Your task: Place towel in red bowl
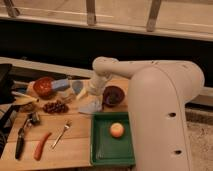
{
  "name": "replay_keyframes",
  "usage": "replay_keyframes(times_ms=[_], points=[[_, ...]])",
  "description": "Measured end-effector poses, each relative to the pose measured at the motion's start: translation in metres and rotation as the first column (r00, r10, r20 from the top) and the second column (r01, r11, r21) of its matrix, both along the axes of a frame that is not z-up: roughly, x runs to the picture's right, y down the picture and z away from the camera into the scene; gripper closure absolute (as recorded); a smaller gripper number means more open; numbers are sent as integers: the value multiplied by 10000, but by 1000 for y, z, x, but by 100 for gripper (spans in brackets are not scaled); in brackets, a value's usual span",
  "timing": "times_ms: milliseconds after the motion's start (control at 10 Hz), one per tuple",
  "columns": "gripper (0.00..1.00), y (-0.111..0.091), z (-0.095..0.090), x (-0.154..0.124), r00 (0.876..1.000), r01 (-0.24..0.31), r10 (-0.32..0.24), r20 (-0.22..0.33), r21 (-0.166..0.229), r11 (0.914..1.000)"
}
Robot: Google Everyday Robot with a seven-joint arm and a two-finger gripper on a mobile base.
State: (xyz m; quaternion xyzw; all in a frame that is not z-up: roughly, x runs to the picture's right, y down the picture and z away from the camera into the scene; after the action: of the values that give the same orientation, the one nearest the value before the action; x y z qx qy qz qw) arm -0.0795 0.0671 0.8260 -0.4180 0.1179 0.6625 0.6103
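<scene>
The red bowl (pixel 44 86) stands on the wooden table at the back left. The towel (pixel 92 106) is a pale cloth on the table to the left of a dark maroon bowl (pixel 114 95), and it rises in a peak toward my gripper. My gripper (pixel 95 94) is directly over the towel's top, at the end of the white arm, which reaches in from the right. The gripper is about two bowl widths to the right of the red bowl.
A blue block (pixel 61 84) and a small blue cup (pixel 77 88) sit between the red bowl and the gripper. Grapes (pixel 55 106), a fork (pixel 62 133), a red pepper (pixel 41 146) and black tongs (pixel 22 135) lie front left. A green tray (pixel 102 145) holds an orange fruit (pixel 116 130).
</scene>
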Motion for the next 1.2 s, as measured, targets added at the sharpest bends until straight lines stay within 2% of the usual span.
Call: replay_keyframes(times_ms=[300, 700, 900, 1100, 1200], points=[[20, 13, 22, 7, 9999, 27, -35, -165, -450, 9990], [20, 21, 42, 6, 9987, 333, -358, -370, -671, 9972], [20, 26, 54, 4, 9986, 317, -347, -398, -736, 9968], [26, 30, 69, -2, 9978, 458, -493, -443, -764, 9960], [38, 36, 77, -5, 9968, 605, -647, -466, -856, 9945]])
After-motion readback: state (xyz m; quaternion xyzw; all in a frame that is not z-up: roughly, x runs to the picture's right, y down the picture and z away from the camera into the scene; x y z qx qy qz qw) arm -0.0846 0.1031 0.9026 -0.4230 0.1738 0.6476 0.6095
